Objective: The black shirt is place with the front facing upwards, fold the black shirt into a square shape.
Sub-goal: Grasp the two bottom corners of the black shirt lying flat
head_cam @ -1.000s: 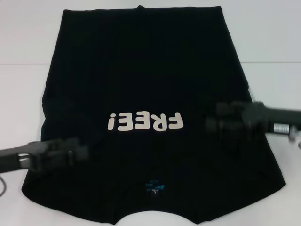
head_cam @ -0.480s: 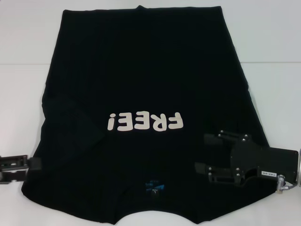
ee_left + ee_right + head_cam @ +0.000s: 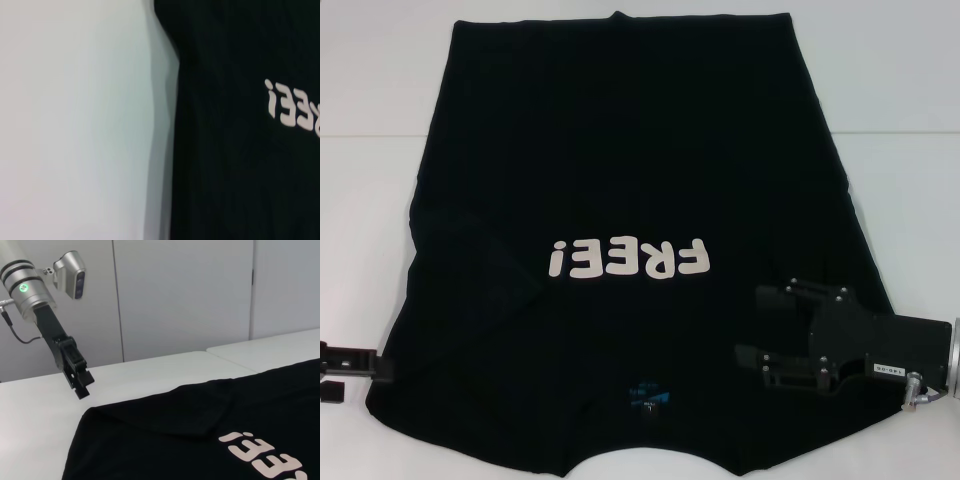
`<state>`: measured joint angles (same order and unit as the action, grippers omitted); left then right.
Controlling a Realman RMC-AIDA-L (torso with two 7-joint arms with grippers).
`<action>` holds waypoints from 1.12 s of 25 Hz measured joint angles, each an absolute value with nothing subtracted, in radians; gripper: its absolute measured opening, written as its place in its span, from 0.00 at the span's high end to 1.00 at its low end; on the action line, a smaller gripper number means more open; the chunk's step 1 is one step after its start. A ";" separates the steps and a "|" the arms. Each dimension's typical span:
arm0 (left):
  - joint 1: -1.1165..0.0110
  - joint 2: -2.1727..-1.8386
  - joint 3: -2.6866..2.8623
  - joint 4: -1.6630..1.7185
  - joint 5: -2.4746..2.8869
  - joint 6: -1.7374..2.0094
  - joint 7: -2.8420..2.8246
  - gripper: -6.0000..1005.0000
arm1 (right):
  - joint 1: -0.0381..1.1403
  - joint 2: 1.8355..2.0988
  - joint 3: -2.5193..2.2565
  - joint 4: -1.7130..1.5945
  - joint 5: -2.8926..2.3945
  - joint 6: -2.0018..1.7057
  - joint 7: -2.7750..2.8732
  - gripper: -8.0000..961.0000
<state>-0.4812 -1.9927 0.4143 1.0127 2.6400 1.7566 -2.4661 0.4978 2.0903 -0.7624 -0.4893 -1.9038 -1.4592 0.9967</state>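
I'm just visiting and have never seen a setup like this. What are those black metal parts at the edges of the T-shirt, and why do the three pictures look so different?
They are a robot's two grippers. One camera on its head looks down at the black shirt, lying flat on a white table, print up. The right gripper sits over the shirt's near right part; the left gripper is at its left edge. Nothing is held. The other two pictures come from wrist cameras: one shows the shirt's edge up close, the other looks across the table at the left gripper.
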 joint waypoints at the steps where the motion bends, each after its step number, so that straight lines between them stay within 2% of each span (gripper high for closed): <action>1: -0.484 -1.996 0.424 1.012 2.642 1.750 -2.467 0.08 | 0.497 2.091 -0.762 -0.489 -1.904 -1.458 0.997 0.13; 6: -0.486 -2.010 0.476 0.989 2.659 1.678 -2.462 0.08 | 0.495 2.091 -0.762 -0.488 -1.904 -1.449 1.000 0.13; 28: -0.514 -2.009 0.509 0.895 2.664 1.611 -2.457 0.09 | 0.503 2.091 -0.762 -0.480 -1.905 -1.448 1.005 0.13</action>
<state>-0.5140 -2.0094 0.5089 0.8948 2.6640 1.6113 -2.4572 0.5027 2.0908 -0.7624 -0.4800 -1.9053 -1.4476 1.0048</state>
